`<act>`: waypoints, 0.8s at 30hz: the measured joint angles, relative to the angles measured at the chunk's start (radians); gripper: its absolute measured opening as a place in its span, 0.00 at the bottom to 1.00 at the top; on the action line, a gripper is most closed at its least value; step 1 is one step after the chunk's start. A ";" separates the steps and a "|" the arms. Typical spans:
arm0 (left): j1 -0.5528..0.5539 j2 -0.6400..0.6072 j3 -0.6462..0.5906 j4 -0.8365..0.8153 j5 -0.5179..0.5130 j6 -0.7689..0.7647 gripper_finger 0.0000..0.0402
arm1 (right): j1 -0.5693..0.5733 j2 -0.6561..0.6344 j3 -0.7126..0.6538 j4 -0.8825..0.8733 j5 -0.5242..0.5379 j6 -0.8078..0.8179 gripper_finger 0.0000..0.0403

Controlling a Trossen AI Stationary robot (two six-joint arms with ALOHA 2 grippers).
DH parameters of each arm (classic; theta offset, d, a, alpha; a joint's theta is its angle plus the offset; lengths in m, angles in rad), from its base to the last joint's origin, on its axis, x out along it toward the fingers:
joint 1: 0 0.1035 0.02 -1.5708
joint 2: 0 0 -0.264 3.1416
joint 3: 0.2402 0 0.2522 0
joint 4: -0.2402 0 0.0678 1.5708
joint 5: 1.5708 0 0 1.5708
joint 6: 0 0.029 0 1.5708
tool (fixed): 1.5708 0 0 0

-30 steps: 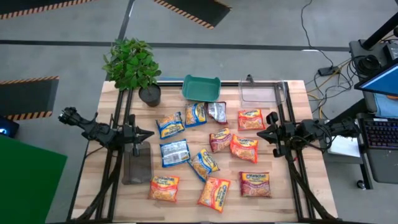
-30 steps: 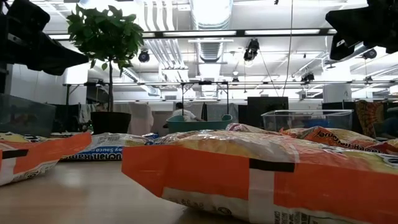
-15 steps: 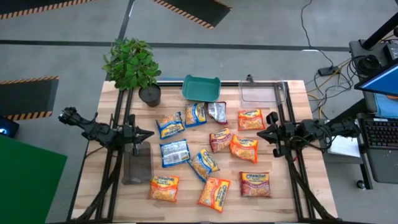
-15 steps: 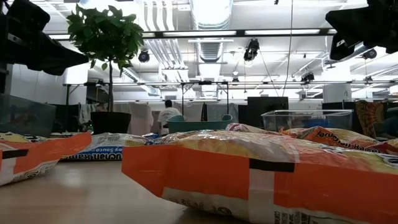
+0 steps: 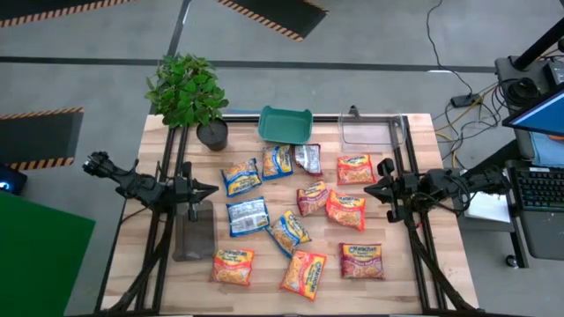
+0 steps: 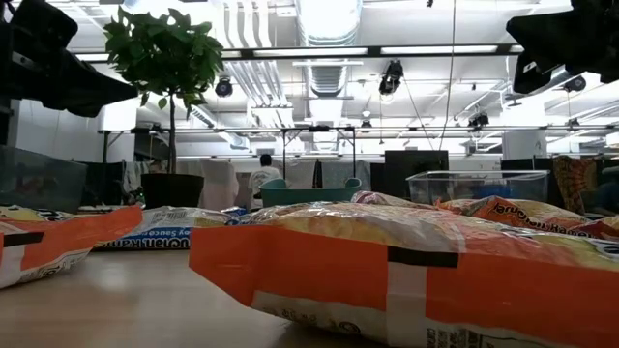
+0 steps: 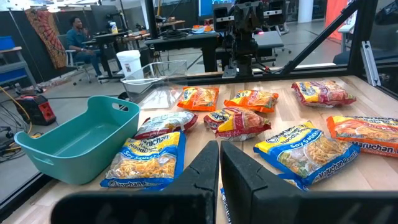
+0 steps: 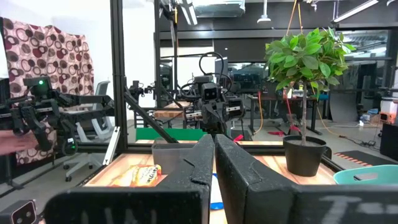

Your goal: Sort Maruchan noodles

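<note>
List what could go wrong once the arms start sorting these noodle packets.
The red-pink packet and orange packet touch mid-table, so one pick may drag both. The potted plant leans over the left rear corner, where the left gripper might brush it. Shiny wrappers could slip from the jaws.

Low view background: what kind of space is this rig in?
Likely an open industrial lab or workshop: exposed ceiling ducts, hazard-striped floor markings, and a cabled computer workstation beside the wooden table.
</note>
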 joint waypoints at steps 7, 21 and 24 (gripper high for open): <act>0.000 0.000 0.000 0.051 0.000 -0.015 0.00 | 0.000 0.000 0.000 0.007 0.000 -0.017 0.02; 0.003 0.082 0.000 0.856 0.108 -0.182 0.00 | -0.002 0.130 0.167 -0.009 0.183 0.423 0.02; 0.003 0.160 0.000 0.986 0.156 -0.180 0.00 | -0.002 0.194 0.239 -0.088 0.248 0.424 0.02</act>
